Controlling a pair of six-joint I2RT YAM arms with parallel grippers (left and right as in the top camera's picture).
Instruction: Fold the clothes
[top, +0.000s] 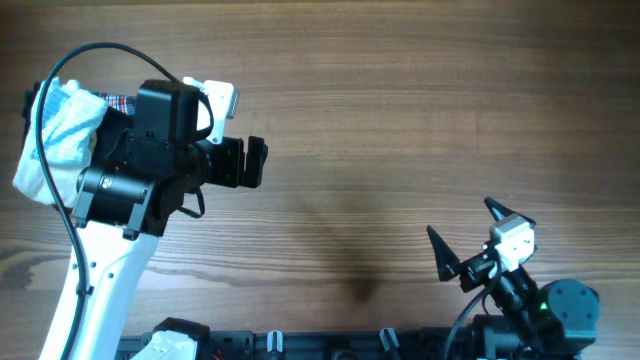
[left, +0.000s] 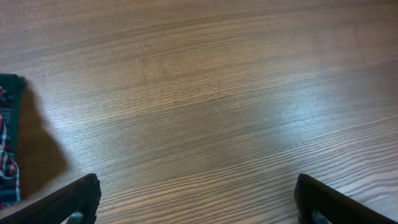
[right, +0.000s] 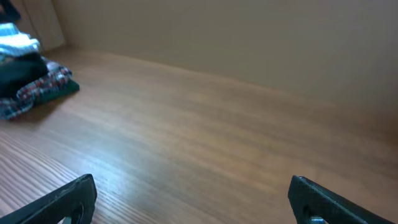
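A pile of clothes (top: 60, 130) lies at the table's far left: a white and pale blue garment on top, a plaid one under it. The left arm hides much of the pile. My left gripper (top: 256, 163) is open and empty, just right of the pile, over bare wood. The plaid garment's edge (left: 9, 146) shows at the left of the left wrist view. My right gripper (top: 470, 240) is open and empty near the front right of the table. In the right wrist view the pile (right: 31, 78) lies far off at the upper left.
The wooden table (top: 400, 120) stretches between the two grippers. The arm bases and black mounts (top: 300, 345) line the front edge.
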